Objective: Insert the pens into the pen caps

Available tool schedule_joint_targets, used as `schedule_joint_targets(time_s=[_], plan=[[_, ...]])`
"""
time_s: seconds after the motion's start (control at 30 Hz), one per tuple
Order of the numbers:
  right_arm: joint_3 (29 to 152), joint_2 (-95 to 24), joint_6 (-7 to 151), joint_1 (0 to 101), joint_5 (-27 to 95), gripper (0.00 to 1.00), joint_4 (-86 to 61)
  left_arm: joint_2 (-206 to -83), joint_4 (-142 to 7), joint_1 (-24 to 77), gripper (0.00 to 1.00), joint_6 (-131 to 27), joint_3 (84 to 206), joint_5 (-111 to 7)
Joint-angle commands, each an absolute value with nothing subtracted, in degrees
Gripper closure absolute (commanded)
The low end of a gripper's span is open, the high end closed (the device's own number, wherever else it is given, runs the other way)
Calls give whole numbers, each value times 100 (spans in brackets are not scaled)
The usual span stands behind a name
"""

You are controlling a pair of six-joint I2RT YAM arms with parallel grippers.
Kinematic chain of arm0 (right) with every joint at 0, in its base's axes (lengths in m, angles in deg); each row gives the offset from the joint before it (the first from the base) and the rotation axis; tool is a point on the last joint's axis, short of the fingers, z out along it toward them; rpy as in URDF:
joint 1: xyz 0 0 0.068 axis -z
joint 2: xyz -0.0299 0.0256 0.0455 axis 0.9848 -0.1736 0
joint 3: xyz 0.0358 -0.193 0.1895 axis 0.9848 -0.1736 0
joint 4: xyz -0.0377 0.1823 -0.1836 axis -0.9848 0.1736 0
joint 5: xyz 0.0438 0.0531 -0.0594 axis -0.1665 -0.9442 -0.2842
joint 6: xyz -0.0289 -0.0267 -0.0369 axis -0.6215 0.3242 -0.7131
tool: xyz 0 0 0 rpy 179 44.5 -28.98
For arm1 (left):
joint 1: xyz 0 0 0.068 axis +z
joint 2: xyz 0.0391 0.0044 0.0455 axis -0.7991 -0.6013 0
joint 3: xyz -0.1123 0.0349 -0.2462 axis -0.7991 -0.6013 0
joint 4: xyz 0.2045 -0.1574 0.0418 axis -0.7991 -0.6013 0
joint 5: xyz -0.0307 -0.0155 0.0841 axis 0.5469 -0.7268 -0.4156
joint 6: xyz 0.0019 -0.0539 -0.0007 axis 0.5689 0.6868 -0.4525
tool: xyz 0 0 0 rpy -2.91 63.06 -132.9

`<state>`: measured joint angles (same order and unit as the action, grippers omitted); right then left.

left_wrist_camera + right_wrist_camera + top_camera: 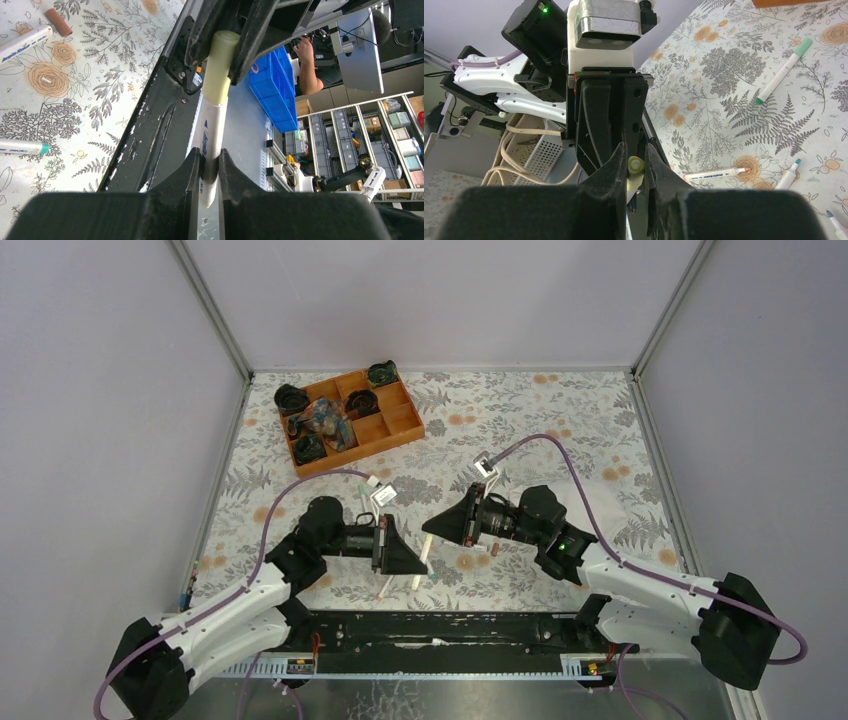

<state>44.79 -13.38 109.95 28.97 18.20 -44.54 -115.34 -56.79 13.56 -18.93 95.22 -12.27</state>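
We have the left gripper (210, 162) clenched on the lower barrel of a white pen (212, 125), lifted off the cloth (734, 65) so its far end points at the other arm. That end sits inside the yellowish cap (220, 65), which the right gripper (636, 151) pinches in line with the barrel. Each part needs its own hold, so the arms meet end to end. We judge this the push-home step. Further right, other pens (782, 71) lie loose, with a brown cap (59, 22) nearby.

A lab workshop: stocked storage shelves (367, 132), blue crate (274, 85), monitor (357, 50).
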Motion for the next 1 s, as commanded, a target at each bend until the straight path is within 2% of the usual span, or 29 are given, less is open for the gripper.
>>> schedule_joint_targets(time_s=[0.0, 0.33, 0.57, 0.83, 0.97], plan=[[4110, -1519, 11141, 2133, -682, 100, -3358, -11375, -3471, 1847, 100, -1607, 9873, -2650], [4494, -1755, 11484, 2079, 107, 100, -2560, -11404, -4960, 1859, 100, -2807, 10423, -2948], [4683, -1795, 11671, 2002, 483, 100, -2125, -11562, -5229, 1859, 100, -3108, 10616, -2940], [4677, -1772, 11617, 1953, 487, 100, -2368, -11572, -5305, 1855, 100, -3118, 10653, -2844], [4961, -1528, 11267, 1953, 1052, 100, -1997, -11502, -5841, 1860, 100, -3158, 10615, -2889]])
